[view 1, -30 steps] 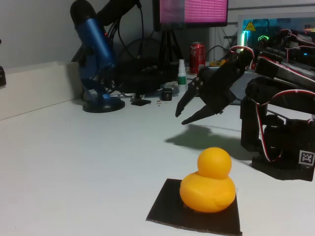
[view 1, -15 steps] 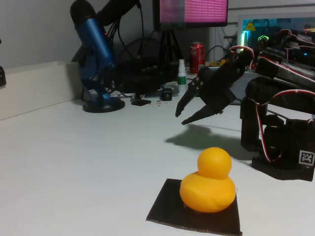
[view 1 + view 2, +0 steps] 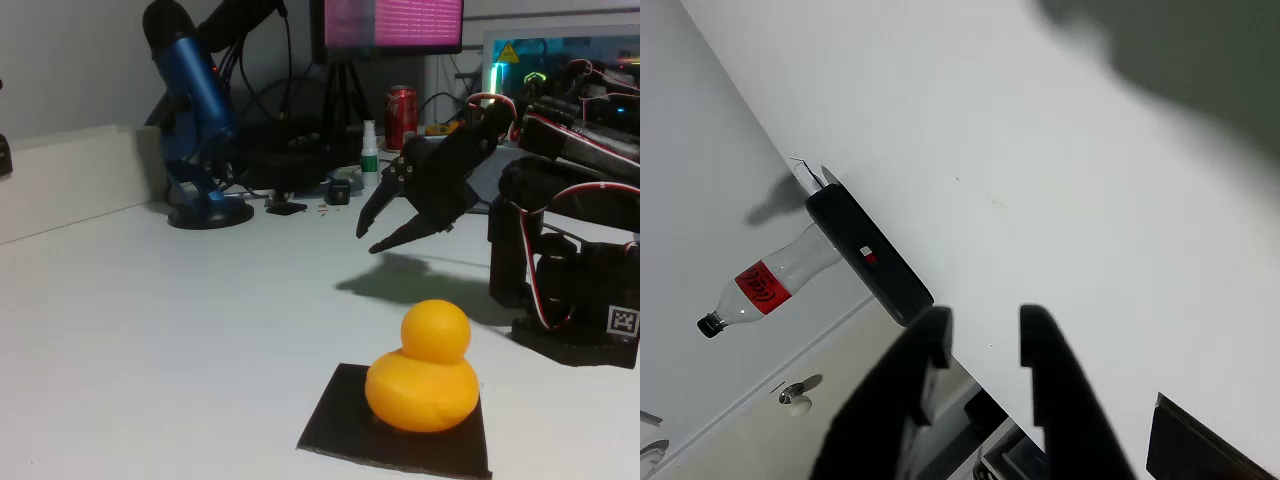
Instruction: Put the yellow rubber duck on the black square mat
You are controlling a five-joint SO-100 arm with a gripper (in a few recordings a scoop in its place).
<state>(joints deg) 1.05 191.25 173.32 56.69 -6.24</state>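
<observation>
The duck (image 3: 421,369) sits on the mat (image 3: 400,432); at its 12 o'clock, the fingers (image 3: 366,238) hang closed, empty.

White counter (image 3: 180,320), blue microphone (image 3: 190,110) on a round stand, red can (image 3: 401,115), small spray bottle (image 3: 370,152), monitor (image 3: 392,24), plastic cola bottle (image 3: 765,282), black bar (image 3: 868,255) at the counter's edge.
</observation>
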